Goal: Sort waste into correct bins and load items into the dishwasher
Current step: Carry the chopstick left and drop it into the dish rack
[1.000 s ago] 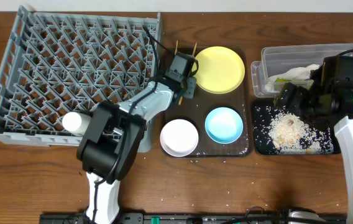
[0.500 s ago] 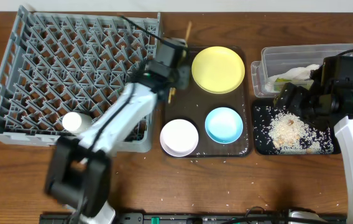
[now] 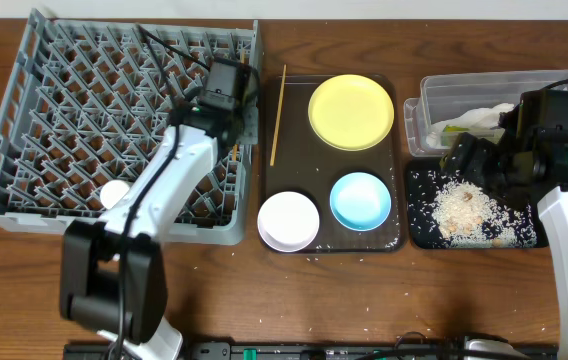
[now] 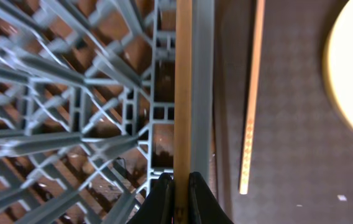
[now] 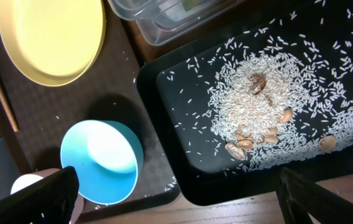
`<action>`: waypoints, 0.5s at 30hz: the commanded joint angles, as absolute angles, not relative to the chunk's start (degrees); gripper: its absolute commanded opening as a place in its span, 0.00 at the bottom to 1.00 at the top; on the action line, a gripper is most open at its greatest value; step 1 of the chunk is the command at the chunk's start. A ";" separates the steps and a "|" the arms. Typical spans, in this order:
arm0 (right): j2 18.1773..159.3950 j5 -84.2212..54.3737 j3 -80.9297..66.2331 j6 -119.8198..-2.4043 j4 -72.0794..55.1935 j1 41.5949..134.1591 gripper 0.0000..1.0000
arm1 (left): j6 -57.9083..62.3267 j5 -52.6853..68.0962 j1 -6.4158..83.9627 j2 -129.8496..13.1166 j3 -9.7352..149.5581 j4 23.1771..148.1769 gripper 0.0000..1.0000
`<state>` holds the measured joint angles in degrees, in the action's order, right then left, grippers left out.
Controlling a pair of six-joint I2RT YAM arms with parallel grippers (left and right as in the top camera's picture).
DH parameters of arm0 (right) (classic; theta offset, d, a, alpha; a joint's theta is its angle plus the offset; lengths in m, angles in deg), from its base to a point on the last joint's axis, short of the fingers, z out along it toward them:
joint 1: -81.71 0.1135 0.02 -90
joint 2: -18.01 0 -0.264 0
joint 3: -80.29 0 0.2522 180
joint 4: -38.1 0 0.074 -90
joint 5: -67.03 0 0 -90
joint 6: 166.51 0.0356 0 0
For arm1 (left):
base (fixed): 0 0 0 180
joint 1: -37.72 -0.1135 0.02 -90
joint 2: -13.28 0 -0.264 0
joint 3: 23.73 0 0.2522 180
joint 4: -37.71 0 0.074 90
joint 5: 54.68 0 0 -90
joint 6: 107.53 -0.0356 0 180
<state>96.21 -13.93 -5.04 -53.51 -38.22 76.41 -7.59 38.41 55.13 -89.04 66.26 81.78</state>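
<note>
Rack (image 3: 44,218) fills the nine o'clock side of the overhead view, with a white cup (image 3: 114,192) near its seven o'clock corner. The left gripper (image 3: 226,95) hangs over the rack's three o'clock wall. The brown tray (image 3: 294,160) carries a loose chopstick (image 3: 277,115) at ten o'clock, a yellow plate (image 3: 351,111) at one, a white bowl (image 3: 288,220) at seven and a blue bowl (image 3: 360,200) at five. Farther toward three o'clock, a clear tub (image 3: 434,90) holds a napkin (image 3: 484,117) and a wrapper (image 3: 452,128). A black tray (image 3: 416,180) at the tub's six o'clock holds rice (image 3: 459,212).

From the left wrist, the jaws are clamped on a second chopstick (image 4: 183,93), which points to twelve o'clock over the rack wall.

From the right wrist, the right gripper (image 5: 176,196) is spread wide and empty, with the rice at two o'clock.
</note>
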 commanded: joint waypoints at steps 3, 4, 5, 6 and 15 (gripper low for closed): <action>95.27 -13.69 -5.72 -54.05 -38.29 76.11 0.99 | -8.99 42.11 55.09 -90.79 65.50 82.08 0.08; 95.27 -13.69 -5.72 -54.05 -38.29 76.11 0.99 | -9.19 42.09 55.09 -90.64 65.50 82.08 0.10; 95.27 -13.69 -5.70 -54.05 -38.29 76.11 0.99 | -9.21 42.06 55.09 -90.24 65.52 82.10 0.11; 95.27 -13.69 -5.72 -54.05 -38.29 76.11 0.99 | -9.19 42.00 55.11 -89.70 65.52 82.26 0.12; 95.27 -13.69 -5.72 -54.05 -38.29 76.11 0.99 | -9.12 40.27 55.20 -81.20 65.52 83.96 0.48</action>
<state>96.16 -13.89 -5.04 -53.51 -38.22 76.41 -8.86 40.49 55.07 -86.00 65.58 83.72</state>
